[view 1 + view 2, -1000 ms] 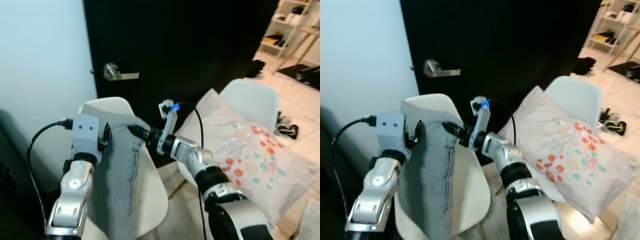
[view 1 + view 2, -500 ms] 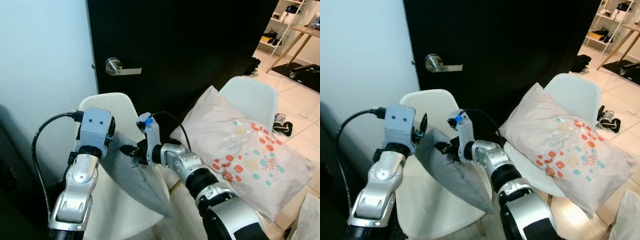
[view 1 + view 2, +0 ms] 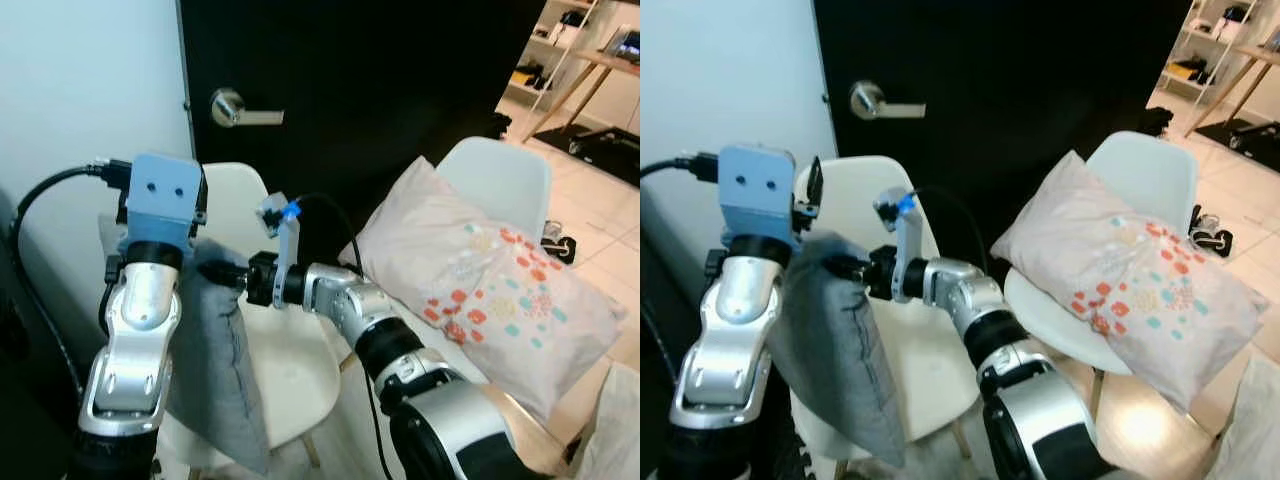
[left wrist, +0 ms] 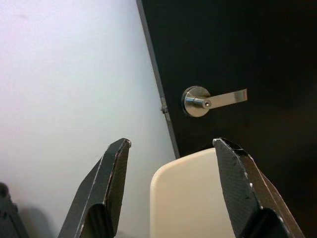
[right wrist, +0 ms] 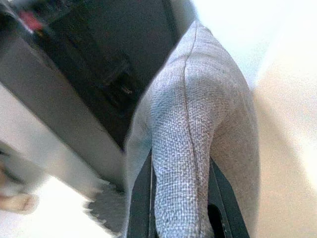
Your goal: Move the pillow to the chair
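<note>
Over the near white chair (image 3: 300, 350), the grey pillow (image 3: 215, 370) hung against the seat's left edge, its lower corner drooping below the seat. The right gripper (image 3: 215, 273) was clamped on the pillow's upper seam, fingers (image 5: 141, 198) pinching the fabric from both sides. The left gripper (image 4: 171, 191) was raised beside the chair back with its fingers (image 4: 106, 183) spread apart, holding nothing. A patterned pillow (image 3: 490, 300) lay on the second chair (image 3: 495, 180).
</note>
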Available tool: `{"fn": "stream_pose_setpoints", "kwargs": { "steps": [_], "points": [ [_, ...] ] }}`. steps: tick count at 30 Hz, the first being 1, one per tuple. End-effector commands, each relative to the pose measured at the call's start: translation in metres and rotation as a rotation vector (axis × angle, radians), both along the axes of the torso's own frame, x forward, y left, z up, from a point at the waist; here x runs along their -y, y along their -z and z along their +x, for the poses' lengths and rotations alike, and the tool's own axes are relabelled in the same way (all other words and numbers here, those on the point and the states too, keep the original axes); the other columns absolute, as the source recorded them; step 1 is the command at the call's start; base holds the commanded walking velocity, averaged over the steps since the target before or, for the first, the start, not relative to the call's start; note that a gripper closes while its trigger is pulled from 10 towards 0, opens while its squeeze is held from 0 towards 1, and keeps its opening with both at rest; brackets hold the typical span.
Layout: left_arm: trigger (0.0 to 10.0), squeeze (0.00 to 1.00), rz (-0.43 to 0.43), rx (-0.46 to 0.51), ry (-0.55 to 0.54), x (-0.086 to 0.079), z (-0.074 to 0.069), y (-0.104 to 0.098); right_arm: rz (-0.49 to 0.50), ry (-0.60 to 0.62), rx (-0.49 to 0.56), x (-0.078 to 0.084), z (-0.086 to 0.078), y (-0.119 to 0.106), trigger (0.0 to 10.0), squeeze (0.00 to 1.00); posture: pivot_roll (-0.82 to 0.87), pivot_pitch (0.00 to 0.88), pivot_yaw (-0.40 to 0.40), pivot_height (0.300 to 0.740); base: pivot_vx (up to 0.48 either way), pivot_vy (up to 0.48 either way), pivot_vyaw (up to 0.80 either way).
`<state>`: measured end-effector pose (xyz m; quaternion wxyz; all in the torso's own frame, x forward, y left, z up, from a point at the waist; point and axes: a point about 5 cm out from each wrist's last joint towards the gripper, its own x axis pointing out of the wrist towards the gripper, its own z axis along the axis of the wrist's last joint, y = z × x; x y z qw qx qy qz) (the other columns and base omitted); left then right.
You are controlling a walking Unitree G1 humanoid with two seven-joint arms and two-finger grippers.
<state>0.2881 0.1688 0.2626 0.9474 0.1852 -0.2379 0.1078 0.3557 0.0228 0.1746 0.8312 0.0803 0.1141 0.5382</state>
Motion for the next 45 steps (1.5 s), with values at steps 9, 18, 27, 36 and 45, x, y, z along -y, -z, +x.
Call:
{"fn": "stream_pose_setpoints", "kwargs": {
  "steps": [9,18,27,36,45],
  "points": [
    [10.0,0.00,0.023,-0.038,0.000,0.006,-0.004,0.009,-0.315,0.221,0.139,0.014,0.011,0.024,10.0,0.00,0.10,0.000,-0.134,0.575,0.000,0.000,0.00],
    [10.0,0.00,0.023,-0.063,0.005,0.010,-0.005,0.013,-0.360,0.350,0.195,0.027,0.022,0.016,10.0,0.00,0.11,0.000,-0.141,0.556,0.000,0.000,0.00],
    [10.0,0.00,0.026,-0.091,0.024,0.016,-0.005,0.016,-0.417,0.251,0.281,0.010,0.014,0.021,10.0,0.75,0.11,0.000,-0.146,0.556,0.000,0.000,0.00],
    [10.0,0.00,0.038,-0.122,0.030,0.017,-0.005,0.021,-0.491,0.222,0.312,0.001,0.007,0.029,10.0,1.00,0.12,0.000,-0.145,0.556,0.000,0.000,0.00],
    [10.0,0.00,0.040,-0.153,0.039,0.018,-0.002,0.027,-0.735,0.230,0.428,0.033,0.017,0.039,10.0,0.99,0.09,0.000,-0.133,0.556,0.000,0.000,0.00]
  ]
}}
